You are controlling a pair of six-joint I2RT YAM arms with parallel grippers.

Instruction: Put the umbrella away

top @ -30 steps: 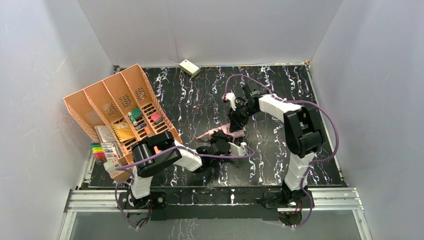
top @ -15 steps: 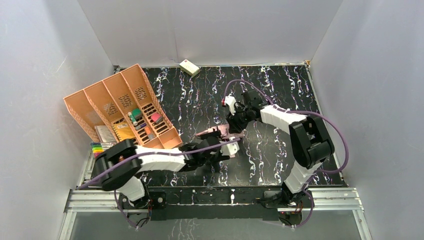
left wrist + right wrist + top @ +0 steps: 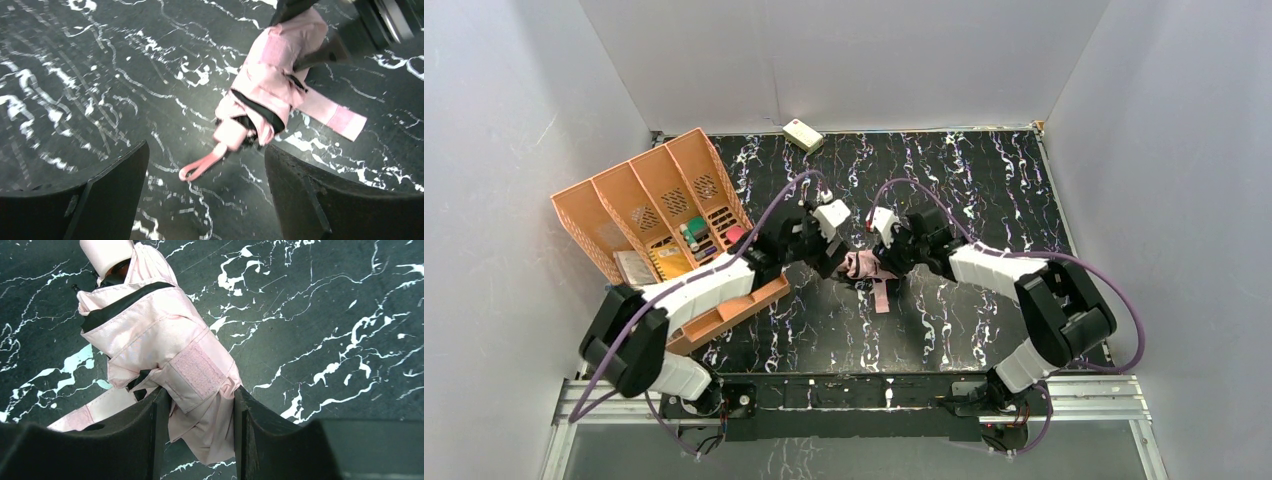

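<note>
The umbrella (image 3: 859,266) lies folded into a pink bundle at the table's middle, with a black edge showing and its closure strap (image 3: 881,296) trailing towards the front. My right gripper (image 3: 887,260) is shut on the umbrella's (image 3: 160,340) loose fabric end, one finger (image 3: 145,435) on each side. My left gripper (image 3: 835,261) hovers open just left of it. In the left wrist view the umbrella's (image 3: 272,85) pink handle (image 3: 231,135) and wrist loop (image 3: 200,167) lie on the table just ahead of the wide-apart fingers (image 3: 115,200), untouched by my left gripper (image 3: 206,150).
An orange divided organiser (image 3: 614,205) holding small items stands at the left, under my left arm. A small cream box (image 3: 803,134) lies at the back edge. White walls close in the table on three sides.
My left arm rose and shifted slightly back to the umbrella's left side and its jaws opened wide. My right gripper held the umbrella nearly in place.
</note>
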